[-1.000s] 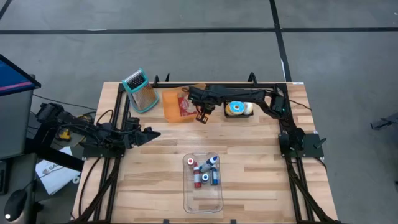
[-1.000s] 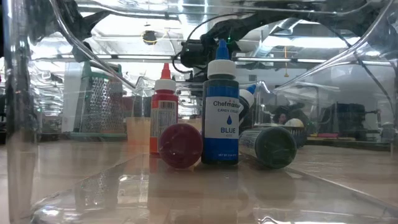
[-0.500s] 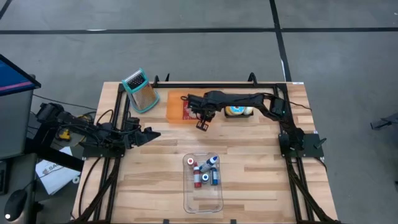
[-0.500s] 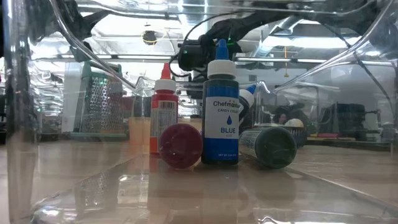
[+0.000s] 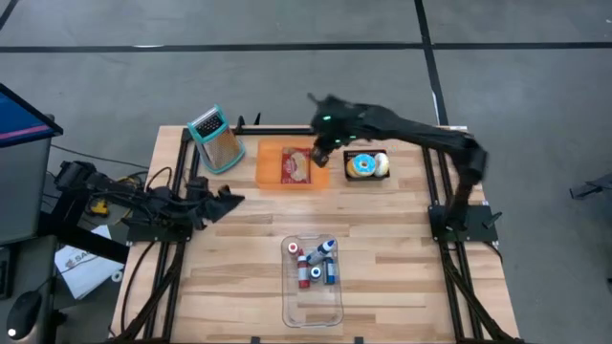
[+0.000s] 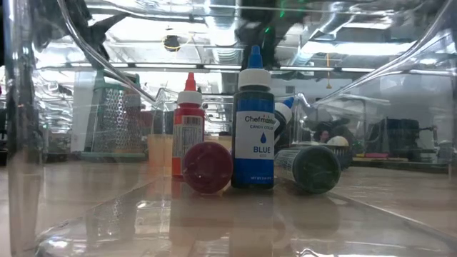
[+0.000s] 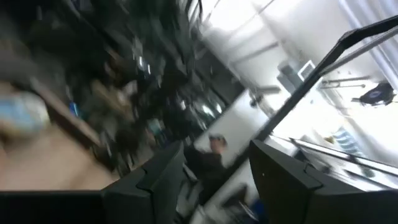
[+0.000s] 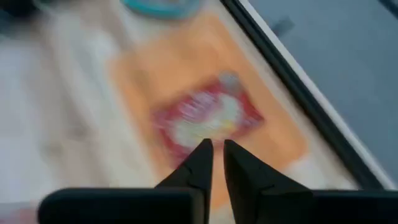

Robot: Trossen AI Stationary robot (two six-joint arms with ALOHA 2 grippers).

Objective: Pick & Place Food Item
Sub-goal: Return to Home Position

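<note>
Dark right claw [image 8: 216,145] nearly closed, empty, above red popcorn bag [image 8: 205,119].

A grey floor [image 5: 287,86] spreads around the wooden desk [image 5: 402,277], crossed by dark lines [image 5: 239,46]. Off the desk's left side a blue screen [image 5: 14,119] shows, with a white paper [image 5: 81,266] lying on the floor near it. Bright ceiling lights [image 6: 143,28] glow in the room beyond.
</note>
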